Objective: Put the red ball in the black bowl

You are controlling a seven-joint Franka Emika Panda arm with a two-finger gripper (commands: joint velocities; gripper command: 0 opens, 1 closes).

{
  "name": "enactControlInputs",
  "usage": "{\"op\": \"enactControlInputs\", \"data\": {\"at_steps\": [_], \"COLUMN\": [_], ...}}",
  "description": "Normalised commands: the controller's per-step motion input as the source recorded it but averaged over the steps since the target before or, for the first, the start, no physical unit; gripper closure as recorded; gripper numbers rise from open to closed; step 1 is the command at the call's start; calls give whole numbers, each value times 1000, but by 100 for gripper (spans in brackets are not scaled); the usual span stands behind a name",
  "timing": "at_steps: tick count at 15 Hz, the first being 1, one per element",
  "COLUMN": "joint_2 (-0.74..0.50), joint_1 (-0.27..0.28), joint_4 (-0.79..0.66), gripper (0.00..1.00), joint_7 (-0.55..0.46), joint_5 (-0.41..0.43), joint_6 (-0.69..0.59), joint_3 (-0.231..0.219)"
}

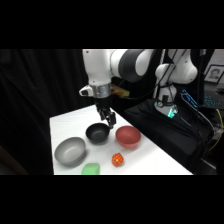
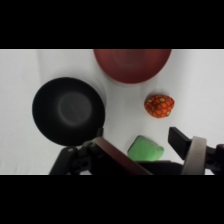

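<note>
Fingers: black linkage and two fingers (image 2: 145, 150) fill the bottom of the wrist view, nearest the lens; they stand apart with nothing between them, one dark tip at the lower right, the other low on the left by the bowl's edge.
Green object: a flat, soft-looking green piece (image 2: 146, 149) lies right in the gap below the fingers, closer to them than anything else.
Red ball: the small red-orange ball with lighter specks (image 2: 159, 106) rests on the white bench (image 2: 20, 100), just beyond the right finger and free of everything around it.
Black bowl: the small round glossy black bowl (image 2: 68, 110), empty, sits just past the left finger.
Step in hand: I judge it to be the reach for the black bowl, which is not yet grasped; centre the open fingers over its rim, come straight down, then close gently.
In the way: the green piece sits near the ball, so keep the descent clear of it.
Others: a red bowl (image 2: 132, 64) lies beyond the ball; a grey bowl (image 1: 70, 151) shows in the side view, to the left of the black one.
</note>
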Motion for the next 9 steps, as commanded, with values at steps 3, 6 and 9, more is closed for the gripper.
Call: {"op": "enactControlInputs", "data": {"at_steps": [3,6,9], "joint_2": [74,78,59], "joint_1": [77,81,57], "joint_4": [-1,8,-15], "gripper": [0,0,0], "joint_7": [83,88,4], "joint_5": [-16,-35,18], "joint_6": [217,218,252], "joint_3": [41,42,59]}}
